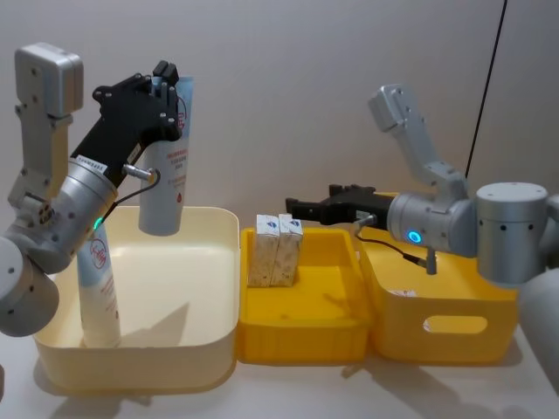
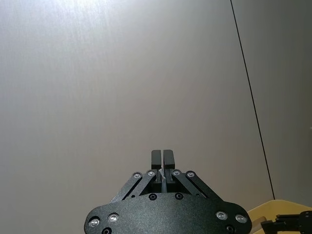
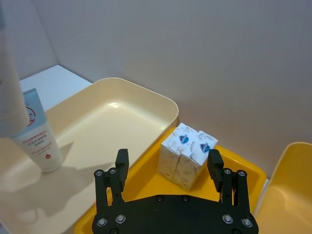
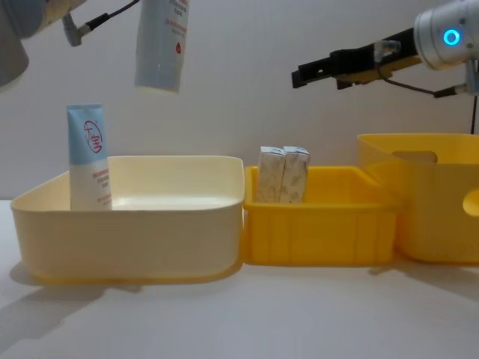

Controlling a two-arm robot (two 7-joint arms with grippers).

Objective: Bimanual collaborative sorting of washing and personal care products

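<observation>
Cream bin [image 1: 131, 371] lies under the tube [image 1: 164, 188] pinched by left tool [image 1: 170, 83]; lower it upright before letting go. Right tool [image 1: 297, 209] hangs open above cartons [image 1: 274, 251].

A shallow yellow tray [image 1: 297, 345] sits on the white counter [image 1: 288, 393]. A larger cream bin [image 1: 140, 371] touches its left side. A deeper yellow bin [image 1: 402, 323] with a handle slot stands against its right side. A thin black cable [image 1: 485, 87] runs down the plain wall behind, right of the tray.
</observation>
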